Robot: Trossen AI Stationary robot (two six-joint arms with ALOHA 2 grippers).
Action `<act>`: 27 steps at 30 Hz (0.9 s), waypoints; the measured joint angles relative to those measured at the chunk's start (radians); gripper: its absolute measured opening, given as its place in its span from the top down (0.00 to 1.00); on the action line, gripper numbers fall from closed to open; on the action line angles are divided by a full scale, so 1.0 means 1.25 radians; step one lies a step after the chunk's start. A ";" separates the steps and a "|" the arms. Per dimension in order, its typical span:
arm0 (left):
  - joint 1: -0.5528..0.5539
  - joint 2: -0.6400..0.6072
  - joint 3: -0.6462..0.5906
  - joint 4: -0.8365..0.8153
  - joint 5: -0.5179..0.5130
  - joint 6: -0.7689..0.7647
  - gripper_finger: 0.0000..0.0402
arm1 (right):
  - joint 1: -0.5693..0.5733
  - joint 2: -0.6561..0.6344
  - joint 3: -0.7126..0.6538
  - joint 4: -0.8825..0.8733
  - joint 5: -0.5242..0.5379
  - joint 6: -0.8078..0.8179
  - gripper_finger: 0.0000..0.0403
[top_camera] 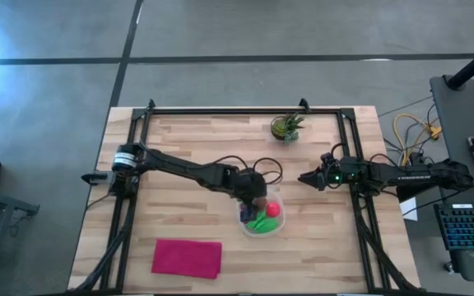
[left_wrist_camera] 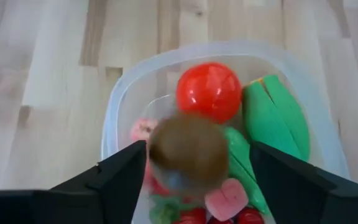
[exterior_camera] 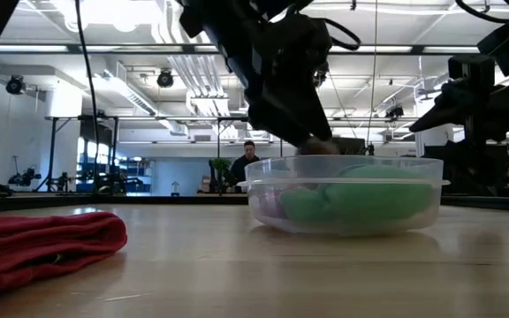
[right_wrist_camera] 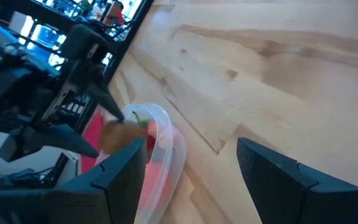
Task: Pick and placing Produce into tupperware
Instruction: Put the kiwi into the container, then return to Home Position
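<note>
1. The pale, planked wooden table top [top_camera: 196, 148] looks smooth and matt, its grain showing.
2. The clear, squarish plastic tupperware [left_wrist_camera: 120, 102] is glossy and translucent.
3. The round red plastic toy fruit [left_wrist_camera: 208, 91] shines.
4. The flat magenta cloth [top_camera: 187, 256] looks soft and matt.

A magenta cloth [top_camera: 187, 256] lies near the table's [top_camera: 188, 148] front edge, a potted plant [top_camera: 286, 127] apparently opposite.

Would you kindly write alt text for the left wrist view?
A brown oval toy piece sits between the left end effector's spread dark fingers above a clear plastic container. Inside lie a red ball, green pieces and pink pieces; light wood table around.
</note>
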 joint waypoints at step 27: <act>-0.080 -0.670 -0.211 -0.157 -0.109 -0.218 0.20 | 0.045 0.005 0.000 0.860 -0.447 -0.019 0.40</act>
